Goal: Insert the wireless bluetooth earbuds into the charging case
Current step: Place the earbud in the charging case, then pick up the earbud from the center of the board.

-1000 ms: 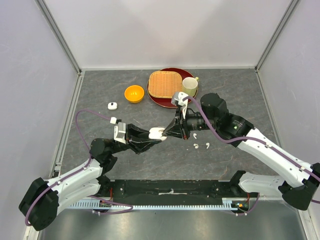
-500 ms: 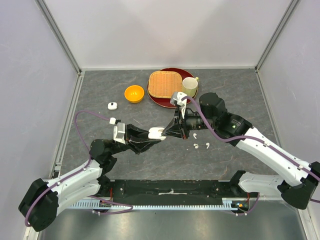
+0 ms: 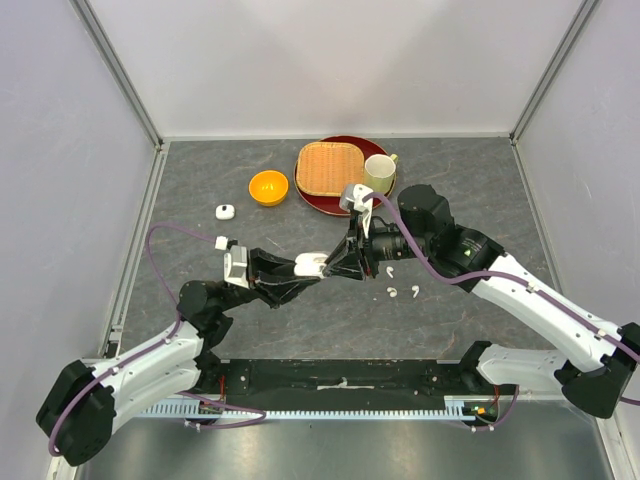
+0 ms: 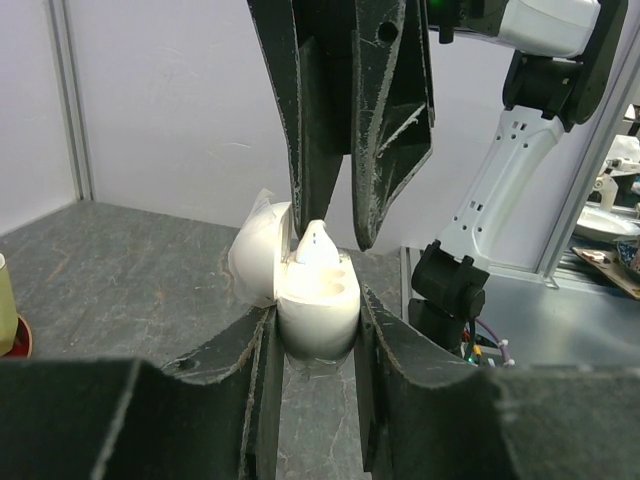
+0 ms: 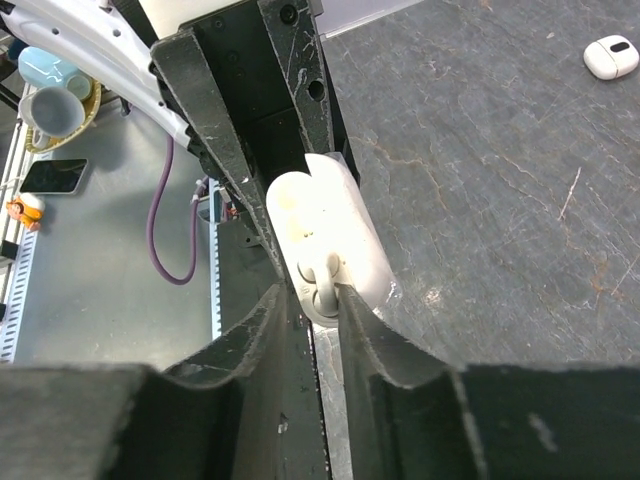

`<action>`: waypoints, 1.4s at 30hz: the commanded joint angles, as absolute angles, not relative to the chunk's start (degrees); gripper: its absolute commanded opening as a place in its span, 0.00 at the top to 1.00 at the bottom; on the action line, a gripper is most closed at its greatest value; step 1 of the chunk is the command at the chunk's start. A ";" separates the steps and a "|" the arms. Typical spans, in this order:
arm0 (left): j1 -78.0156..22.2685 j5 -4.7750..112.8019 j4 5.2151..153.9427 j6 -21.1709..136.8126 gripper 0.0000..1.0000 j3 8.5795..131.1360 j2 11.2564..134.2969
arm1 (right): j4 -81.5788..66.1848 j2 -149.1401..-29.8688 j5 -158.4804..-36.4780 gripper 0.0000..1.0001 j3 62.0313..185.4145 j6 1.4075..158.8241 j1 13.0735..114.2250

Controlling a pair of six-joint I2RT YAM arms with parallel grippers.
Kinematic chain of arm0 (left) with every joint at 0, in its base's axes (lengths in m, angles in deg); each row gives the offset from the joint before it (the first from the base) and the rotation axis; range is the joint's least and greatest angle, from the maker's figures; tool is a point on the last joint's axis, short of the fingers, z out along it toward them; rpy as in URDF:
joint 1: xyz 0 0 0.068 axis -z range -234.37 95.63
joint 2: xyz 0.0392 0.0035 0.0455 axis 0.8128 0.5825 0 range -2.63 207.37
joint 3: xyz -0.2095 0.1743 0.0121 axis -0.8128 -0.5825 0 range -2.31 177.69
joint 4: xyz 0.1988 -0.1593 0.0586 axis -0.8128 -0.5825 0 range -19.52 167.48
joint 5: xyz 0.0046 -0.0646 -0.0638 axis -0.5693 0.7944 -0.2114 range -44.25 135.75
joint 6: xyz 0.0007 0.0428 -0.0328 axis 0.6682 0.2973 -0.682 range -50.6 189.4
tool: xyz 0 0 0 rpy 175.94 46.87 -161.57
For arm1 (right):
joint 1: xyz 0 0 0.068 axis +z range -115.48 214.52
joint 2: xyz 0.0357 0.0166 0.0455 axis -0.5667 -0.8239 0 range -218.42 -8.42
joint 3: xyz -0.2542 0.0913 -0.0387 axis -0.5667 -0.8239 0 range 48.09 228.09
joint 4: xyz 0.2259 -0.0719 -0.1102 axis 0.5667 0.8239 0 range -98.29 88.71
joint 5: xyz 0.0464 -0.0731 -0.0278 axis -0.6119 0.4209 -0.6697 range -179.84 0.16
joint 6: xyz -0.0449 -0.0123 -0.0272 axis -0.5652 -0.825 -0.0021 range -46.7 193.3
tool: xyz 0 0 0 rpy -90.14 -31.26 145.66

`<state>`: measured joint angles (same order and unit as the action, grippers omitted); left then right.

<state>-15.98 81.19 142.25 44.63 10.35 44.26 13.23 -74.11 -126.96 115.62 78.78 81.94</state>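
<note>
The right claw [image 4: 330,245] has let go of 1 earbud [image 4: 318,243] in the left claw's [image 4: 315,305] case [image 4: 318,315].

Left hand [image 3: 306,267] and right hand [image 3: 332,269] tip to tip, only the left pinched.

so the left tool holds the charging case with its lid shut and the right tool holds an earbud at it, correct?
Not quite: the lid is open, hinged back to one side. The left wrist view shows it. The left tool clamps the charging case, but the right tool has let go of the earbud at one of its sockets.
</note>
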 commanded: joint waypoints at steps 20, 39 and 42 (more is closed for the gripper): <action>-15.70 79.15 142.61 47.34 0.98 10.35 40.70 | 8.58 -63.20 -97.64 0.32 115.16 86.91 82.16; -15.70 76.60 134.34 50.85 0.98 9.20 33.14 | 23.88 -66.69 -78.49 0.46 98.90 98.79 76.62; -15.70 76.43 133.99 51.03 0.98 9.03 32.88 | 23.96 -70.11 -79.91 0.50 96.87 100.19 76.53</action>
<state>-15.98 78.16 133.46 48.52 9.39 33.55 23.06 -67.93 -77.57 98.13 97.66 76.65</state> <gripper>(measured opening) 0.360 0.527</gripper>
